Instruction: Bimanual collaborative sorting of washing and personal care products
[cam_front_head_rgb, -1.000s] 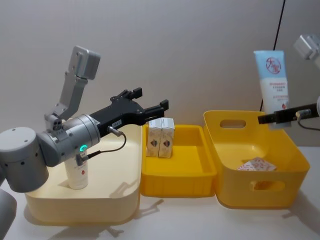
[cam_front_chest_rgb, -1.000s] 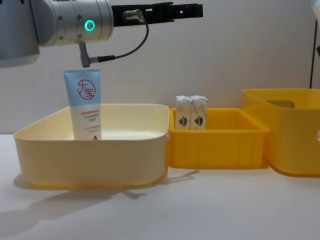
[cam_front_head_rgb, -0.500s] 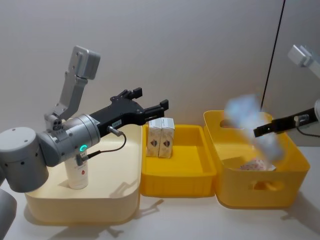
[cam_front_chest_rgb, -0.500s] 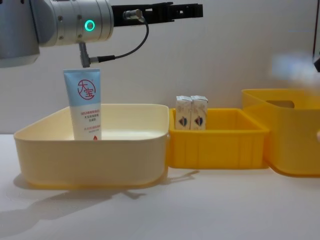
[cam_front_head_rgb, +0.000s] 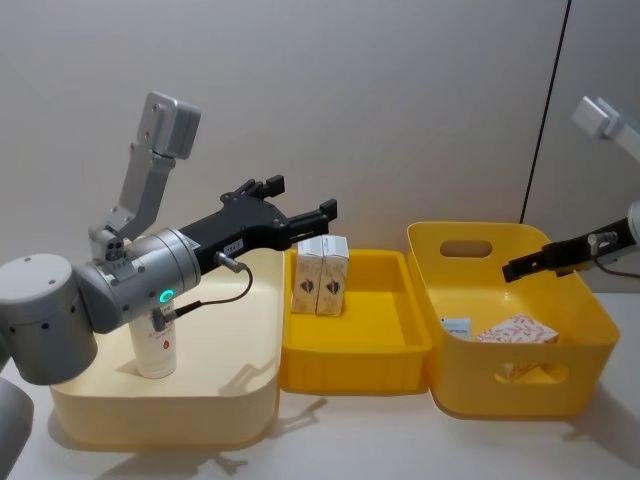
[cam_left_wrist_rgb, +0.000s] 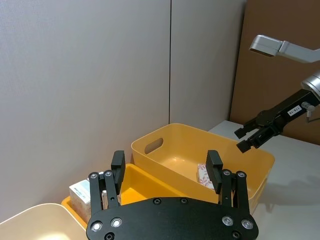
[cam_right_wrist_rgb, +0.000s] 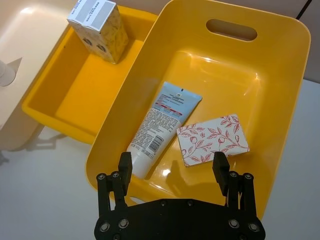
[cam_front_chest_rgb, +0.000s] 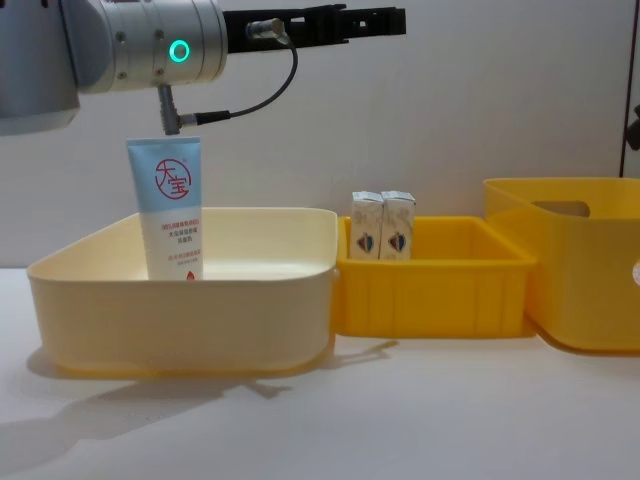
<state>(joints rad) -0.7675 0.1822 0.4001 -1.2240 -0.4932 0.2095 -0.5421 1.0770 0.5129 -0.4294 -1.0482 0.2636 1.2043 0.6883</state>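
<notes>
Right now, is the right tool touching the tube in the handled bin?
Apart. In the right wrist view the open right tool hangs above the handled bin, while the tube lies flat on its floor beside a floral packet.

Two squeeze tubes: one upright (cam_front_chest_rgb: 171, 208), one lying flat (cam_right_wrist_rgb: 161, 127). Two small white cartons (cam_front_chest_rgb: 383, 226) stand side by side. One floral-patterned box (cam_right_wrist_rgb: 213, 139). Three bins: one cream tub (cam_front_chest_rgb: 190, 312), one shallow yellow tray (cam_front_chest_rgb: 437, 290), one deep yellow bin with handle slots (cam_front_head_rgb: 520, 375).

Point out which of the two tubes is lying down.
The tube in the handled yellow bin lies flat beside a floral packet; the other tube stands upright.
</notes>
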